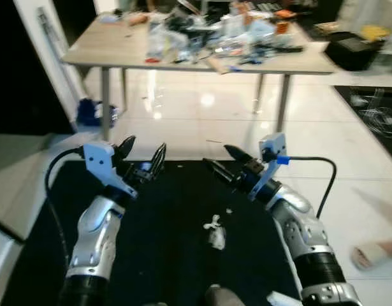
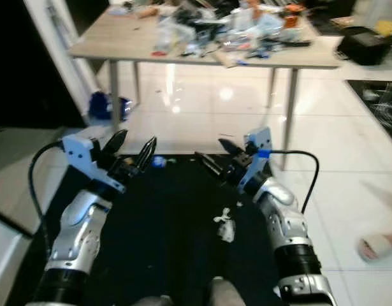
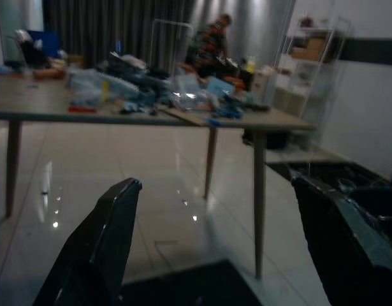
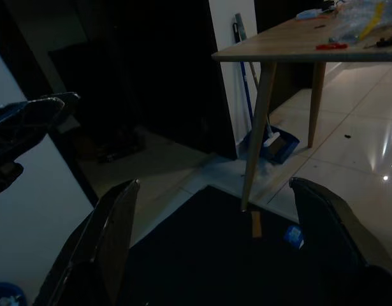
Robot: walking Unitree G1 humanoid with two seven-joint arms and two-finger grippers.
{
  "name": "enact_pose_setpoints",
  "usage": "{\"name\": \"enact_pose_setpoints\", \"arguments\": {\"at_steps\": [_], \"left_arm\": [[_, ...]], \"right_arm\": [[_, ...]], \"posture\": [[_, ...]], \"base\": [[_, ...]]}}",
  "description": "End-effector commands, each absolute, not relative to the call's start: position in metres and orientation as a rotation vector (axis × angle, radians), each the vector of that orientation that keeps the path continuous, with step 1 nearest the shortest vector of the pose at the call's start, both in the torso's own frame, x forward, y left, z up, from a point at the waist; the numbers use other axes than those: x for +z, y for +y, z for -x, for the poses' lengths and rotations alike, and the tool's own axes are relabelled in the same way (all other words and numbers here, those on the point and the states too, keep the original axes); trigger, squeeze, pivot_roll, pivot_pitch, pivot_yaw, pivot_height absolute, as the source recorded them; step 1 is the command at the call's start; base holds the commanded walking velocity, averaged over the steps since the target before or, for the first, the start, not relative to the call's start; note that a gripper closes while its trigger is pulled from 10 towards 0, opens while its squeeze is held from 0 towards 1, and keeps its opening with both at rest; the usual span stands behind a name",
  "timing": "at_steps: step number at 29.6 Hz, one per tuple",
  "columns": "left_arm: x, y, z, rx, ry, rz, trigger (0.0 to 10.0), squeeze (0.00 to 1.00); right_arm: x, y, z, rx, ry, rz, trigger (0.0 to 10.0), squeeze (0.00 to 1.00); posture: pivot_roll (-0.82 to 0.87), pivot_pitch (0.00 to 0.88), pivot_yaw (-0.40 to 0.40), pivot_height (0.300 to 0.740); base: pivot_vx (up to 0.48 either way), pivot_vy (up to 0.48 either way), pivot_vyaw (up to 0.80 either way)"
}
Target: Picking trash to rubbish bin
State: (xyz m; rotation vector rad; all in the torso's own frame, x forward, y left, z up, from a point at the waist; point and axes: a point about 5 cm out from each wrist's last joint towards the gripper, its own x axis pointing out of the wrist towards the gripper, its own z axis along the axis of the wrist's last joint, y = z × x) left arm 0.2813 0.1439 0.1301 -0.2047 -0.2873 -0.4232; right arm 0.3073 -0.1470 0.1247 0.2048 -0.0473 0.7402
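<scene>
Both grippers, left gripper and right gripper, hover spread wide and empty above the black mat. White crumpled trash lies on that mat (nothing gathered yet); a blue bin shows at the right wrist view's bottom left corner.

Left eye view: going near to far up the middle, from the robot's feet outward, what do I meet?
White crumpled trash on the black mat → far edge of the mat → glossy white tiled floor → wooden table piled with clutter.
</scene>
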Motion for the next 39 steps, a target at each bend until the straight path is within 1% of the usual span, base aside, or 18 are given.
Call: {"name": "enact_pose_setpoints", "arguments": {"at_steps": [1, 14, 23, 32, 36, 38, 39], "left_arm": [[0.130, 0.144, -0.281, -0.428, -0.289, 0.202, 10.0, 0.00], [0.130, 0.143, -0.281, -0.429, -0.291, 0.204, 10.0, 0.00], [0.129, 0.143, -0.281, -0.431, -0.296, 0.203, 10.0, 0.00], [0.132, 0.145, -0.280, -0.427, -0.309, 0.202, 10.0, 0.00], [0.135, 0.146, -0.280, -0.426, -0.320, 0.198, 10.0, 0.00], [0.140, 0.148, -0.280, -0.425, -0.337, 0.189, 10.0, 0.00], [0.140, 0.148, -0.280, -0.425, -0.337, 0.189, 10.0, 0.00]], "right_arm": [[0.126, -0.149, -0.308, 0.727, -0.047, -0.210, 10.0, 0.00], [0.124, -0.152, -0.312, 0.695, -0.014, -0.227, 10.0, 0.00], [0.122, -0.156, -0.315, 0.659, 0.001, -0.249, 10.0, 0.00], [0.125, -0.160, -0.317, 0.629, -0.010, -0.261, 10.0, 0.00], [0.127, -0.168, -0.321, 0.581, -0.016, -0.283, 10.0, 0.00], [0.128, -0.180, -0.326, 0.509, -0.019, -0.309, 10.0, 0.00], [0.128, -0.180, -0.326, 0.509, -0.019, -0.309, 10.0, 0.00]], "posture": [[-0.06, 0.000, -0.020, 0.740], [-0.06, 0.000, -0.022, 0.740], [-0.07, 0.000, -0.023, 0.740], [-0.07, 0.000, -0.026, 0.740], [-0.07, 0.000, -0.026, 0.740], [-0.07, 0.000, -0.026, 0.740], [-0.07, 0.000, -0.026, 0.740]], "base": [[0.480, 0.000, 0.00], [0.480, 0.000, 0.00], [0.480, 0.000, -0.78], [0.480, 0.000, 0.00], [0.480, 0.000, 0.00], [0.480, 0.000, 0.00], [0.480, 0.000, 0.00]]}}
